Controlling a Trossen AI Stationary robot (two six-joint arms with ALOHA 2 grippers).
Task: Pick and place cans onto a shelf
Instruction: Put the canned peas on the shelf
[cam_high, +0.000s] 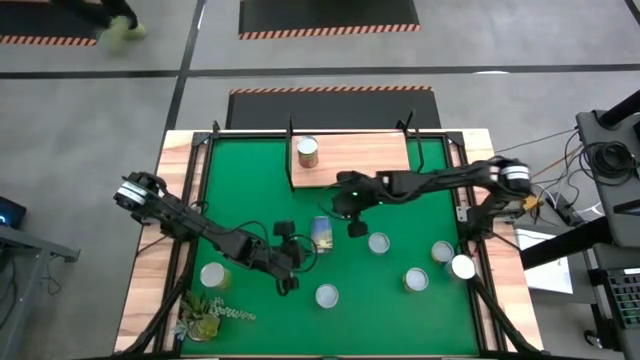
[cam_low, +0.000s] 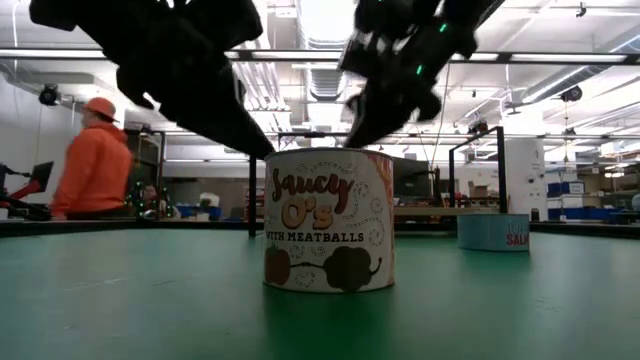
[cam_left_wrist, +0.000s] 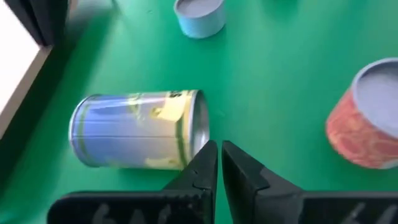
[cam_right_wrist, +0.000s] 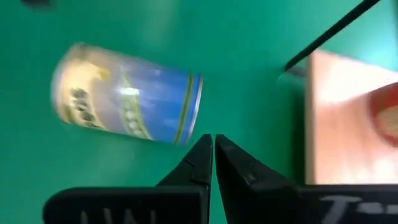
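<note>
A blue can (cam_high: 322, 235) lies on its side on the green mat, between both grippers. My left gripper (cam_high: 300, 248) is shut and empty just left of it; in the left wrist view the tips (cam_left_wrist: 217, 163) are next to the can's silver end (cam_left_wrist: 137, 130). My right gripper (cam_high: 352, 218) is shut and empty just right of it; the right wrist view shows the can (cam_right_wrist: 127, 93) beyond the tips (cam_right_wrist: 211, 155). The wood shelf (cam_high: 365, 160) at the back holds one upright can (cam_high: 307, 152). Several other cans stand on the mat, such as one near the middle (cam_high: 378, 243) and one near the front (cam_high: 327, 296).
A green plant sprig (cam_high: 205, 315) lies at the front left, with a can (cam_high: 213, 276) beside it. More cans stand at the right (cam_high: 442, 252) (cam_high: 462, 267) (cam_high: 416, 280). A "Saucy O's" can (cam_low: 328, 220) stands in the middle of the low view. A person in orange (cam_low: 95, 160) stands beyond the table.
</note>
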